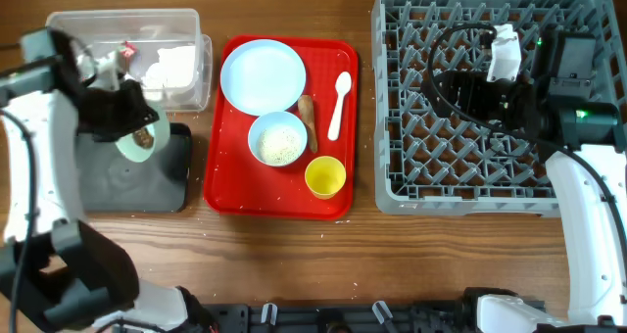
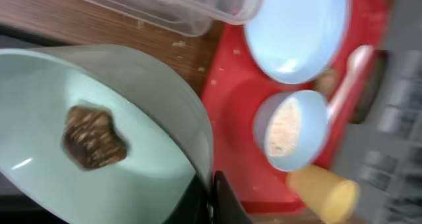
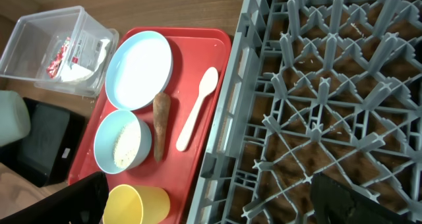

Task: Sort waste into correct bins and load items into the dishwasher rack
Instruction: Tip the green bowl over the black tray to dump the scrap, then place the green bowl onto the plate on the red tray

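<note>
My left gripper (image 1: 135, 125) is shut on the rim of a pale green bowl (image 1: 138, 143) and holds it tilted over the black tray (image 1: 147, 181). In the left wrist view the fingers (image 2: 214, 199) pinch the bowl (image 2: 145, 118), with a small dark lump (image 2: 92, 137) inside it. The clear tub (image 1: 122, 29) holds a red wrapper (image 1: 127, 50) and white tissue (image 1: 171, 67). The plate (image 1: 263, 75), a bowl of white crumbs (image 1: 277, 138), a brown food piece (image 1: 308, 118), the white spoon (image 1: 339, 103) and the yellow cup (image 1: 324, 176) sit on the red tray. My right gripper (image 1: 449, 88) is open and empty over the grey rack (image 1: 490, 166).
The red tray (image 1: 230, 181) lies between the bins and the rack. The right wrist view shows the rack's pegs (image 3: 330, 85), my open fingers (image 3: 217, 204), the cup (image 3: 135, 205) and the tub (image 3: 39, 33). Crumbs are scattered on the wooden table (image 1: 294, 264).
</note>
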You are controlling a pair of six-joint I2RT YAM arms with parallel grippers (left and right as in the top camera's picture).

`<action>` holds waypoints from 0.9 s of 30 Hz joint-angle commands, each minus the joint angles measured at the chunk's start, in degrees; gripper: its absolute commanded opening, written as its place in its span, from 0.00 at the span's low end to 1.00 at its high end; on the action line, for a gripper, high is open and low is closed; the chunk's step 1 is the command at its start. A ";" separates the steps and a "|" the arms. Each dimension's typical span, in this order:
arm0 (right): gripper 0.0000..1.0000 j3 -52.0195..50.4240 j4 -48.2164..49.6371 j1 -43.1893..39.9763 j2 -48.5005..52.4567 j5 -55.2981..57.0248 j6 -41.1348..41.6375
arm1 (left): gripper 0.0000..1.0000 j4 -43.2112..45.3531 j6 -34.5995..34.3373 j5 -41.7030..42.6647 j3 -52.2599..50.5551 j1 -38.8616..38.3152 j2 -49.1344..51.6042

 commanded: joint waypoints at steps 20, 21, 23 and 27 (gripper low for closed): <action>1.00 0.11 -1.11 0.22 0.44 0.55 0.37 | 0.04 -11.15 16.00 55.23 0.55 21.57 13.18; 1.00 0.11 -1.07 0.22 0.44 0.55 0.35 | 0.04 -10.05 16.17 53.64 2.29 18.25 11.02; 1.00 0.11 -1.09 0.22 0.44 0.55 0.39 | 0.04 -5.62 12.96 45.53 6.84 10.69 7.56; 1.00 0.11 -1.14 0.22 0.44 0.55 0.39 | 0.04 9.46 -1.07 9.40 11.63 -11.17 5.03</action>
